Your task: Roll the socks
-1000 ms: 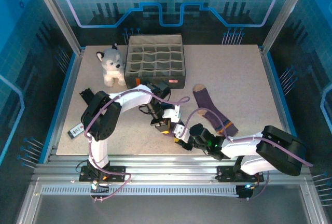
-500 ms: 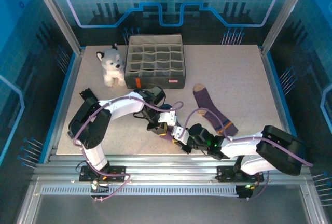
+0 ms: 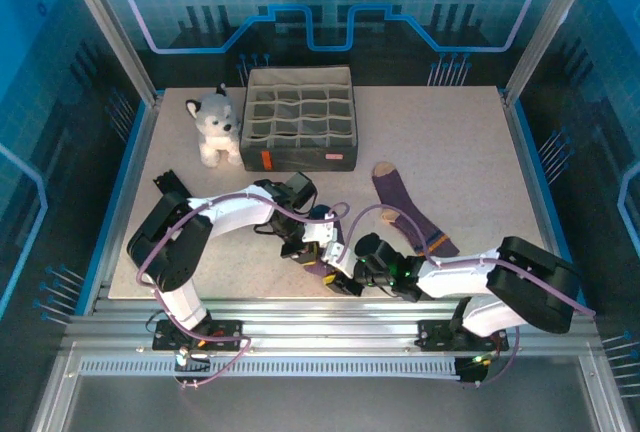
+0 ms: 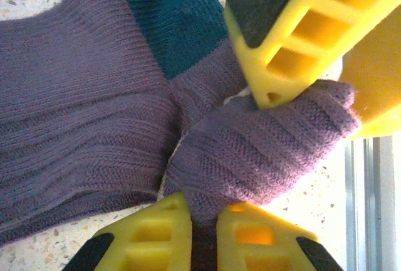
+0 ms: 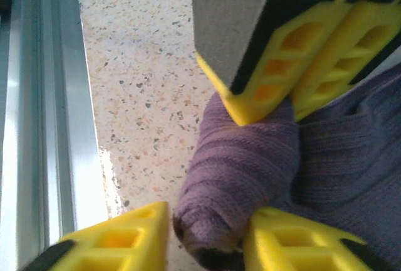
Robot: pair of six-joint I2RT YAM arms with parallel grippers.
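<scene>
One purple sock with a navy patch lies bunched near the table's front edge. My left gripper is shut on a fold of it. The sock's rolled end sits between the fingers of my right gripper, which is open. That roll touches one of its fingers and a gap shows on the other side. The left gripper's fingers pinch the same roll from the far side. A second purple sock with a tan toe lies flat to the right, apart from both grippers.
A grey compartment box stands at the back centre, with a plush husky to its left. The metal rail at the table's near edge runs close beside the right gripper.
The right gripper's jaws have opened around the rolled end. Both grippers have shifted with the sock a little toward the near edge, and the left arm has swung lower.
</scene>
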